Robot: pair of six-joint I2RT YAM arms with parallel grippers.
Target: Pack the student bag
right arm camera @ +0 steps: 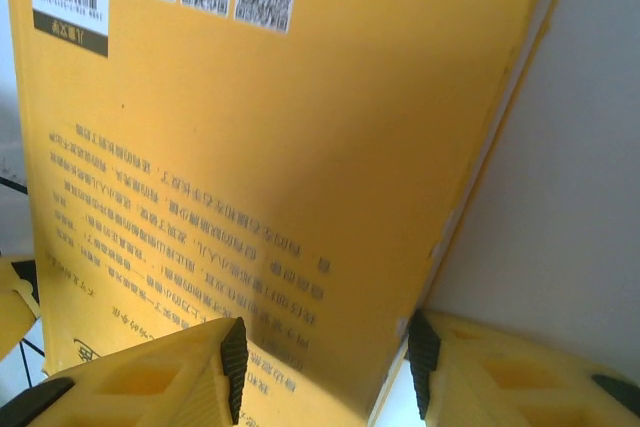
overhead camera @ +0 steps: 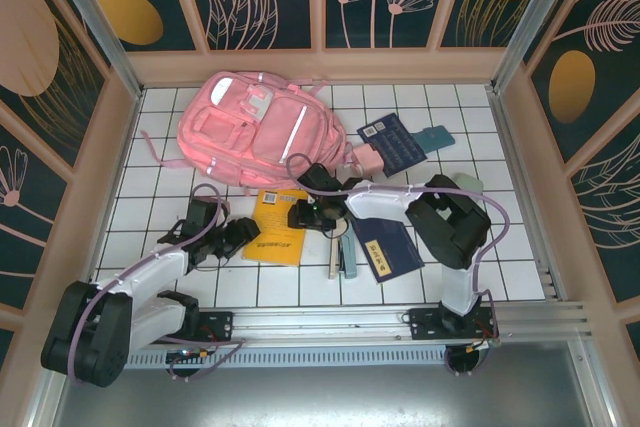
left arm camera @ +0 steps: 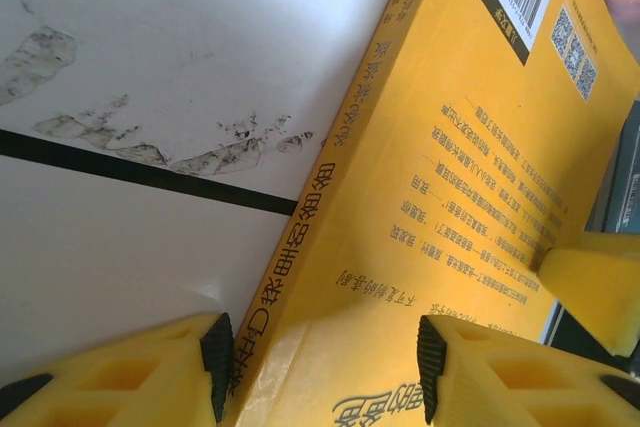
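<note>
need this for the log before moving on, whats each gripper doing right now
left gripper: astride the yellow book's spine, cannot tell if gripping
right gripper: open, astride the book's edge, not clamped

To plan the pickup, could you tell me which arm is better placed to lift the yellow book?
Probably left: the left pincer straddles the spine of the yellow book, while the right pincer straddles its loose page edge.
</note>
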